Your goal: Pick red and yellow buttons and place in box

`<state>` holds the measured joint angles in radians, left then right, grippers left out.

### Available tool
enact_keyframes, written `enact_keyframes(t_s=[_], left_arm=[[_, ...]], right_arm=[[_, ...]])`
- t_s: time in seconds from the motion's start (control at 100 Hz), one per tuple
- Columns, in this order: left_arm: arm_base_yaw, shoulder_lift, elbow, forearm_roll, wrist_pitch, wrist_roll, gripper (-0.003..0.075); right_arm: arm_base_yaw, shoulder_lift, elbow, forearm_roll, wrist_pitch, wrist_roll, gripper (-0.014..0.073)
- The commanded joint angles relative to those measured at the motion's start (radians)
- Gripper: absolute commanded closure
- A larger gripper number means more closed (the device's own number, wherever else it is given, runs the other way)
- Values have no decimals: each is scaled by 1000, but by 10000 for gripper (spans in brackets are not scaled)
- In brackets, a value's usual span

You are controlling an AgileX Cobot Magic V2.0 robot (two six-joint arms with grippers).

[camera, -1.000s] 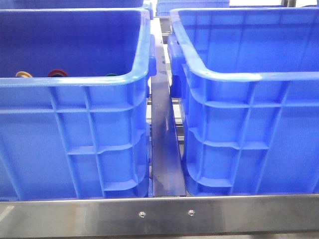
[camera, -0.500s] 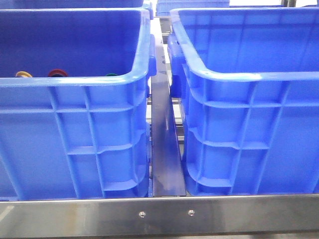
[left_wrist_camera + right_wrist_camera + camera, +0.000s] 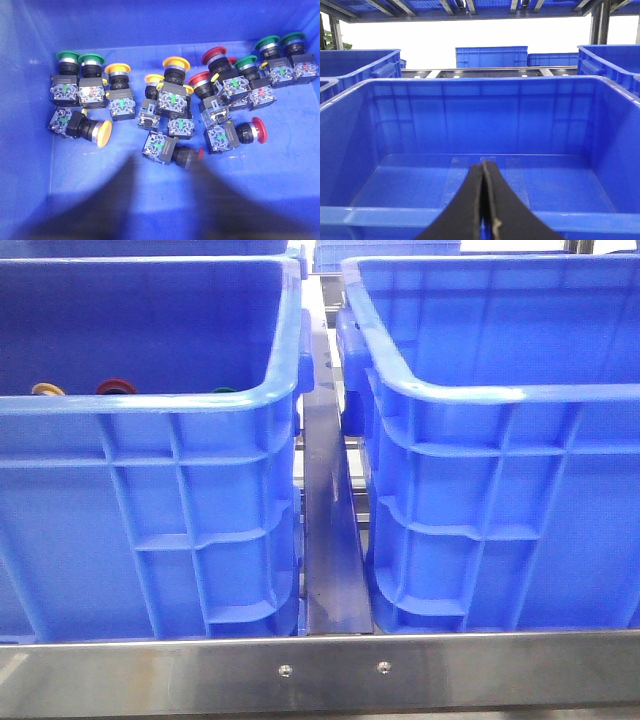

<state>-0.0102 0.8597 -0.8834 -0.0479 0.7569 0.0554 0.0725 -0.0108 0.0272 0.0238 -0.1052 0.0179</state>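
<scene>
Left gripper [image 3: 162, 210]: blurred dark fingers above pile, spread apart, holding nothing.

Right gripper [image 3: 485, 210]: pressed closed, empty, before empty bright-blue ribbed plastic crate [image 3: 480, 220].

Red-capped [image 3: 252, 131] and yellow-capped mushroom push buttons [image 3: 102, 133] on source crate floor [image 3: 280, 175]: likely light, rigid, domes slippery; pinch blocky body.

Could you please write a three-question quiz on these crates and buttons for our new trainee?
1. True or false: the right gripper is shut.
2. Which cap colours show among the buttons in the left crate?
3. The right crate holds: A) buttons, B) nothing visible, C) a tool.

Key: 1 true; 2 green, yellow and red; 3 B.
</scene>
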Motion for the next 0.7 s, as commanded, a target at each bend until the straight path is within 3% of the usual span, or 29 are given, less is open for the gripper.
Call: enact_keyframes(t_s=[0.0,0.08,0.37,0.69], left_arm=[[0,-4,-35,-16,-61,0,150],[0,-2,-35,-19,-61,0,87],[-13,23,-47,-105,-67,0,100],[-182,242,-164,-140,-73,-76,101]], right_arm=[[2,-23,-11,-10,-78,-4,661],[2,-23,-11,-10,-78,-4,661],[2,-23,-11,-10,-78,-4,661],[2,-23,-11,-10,-78,-4,661]])
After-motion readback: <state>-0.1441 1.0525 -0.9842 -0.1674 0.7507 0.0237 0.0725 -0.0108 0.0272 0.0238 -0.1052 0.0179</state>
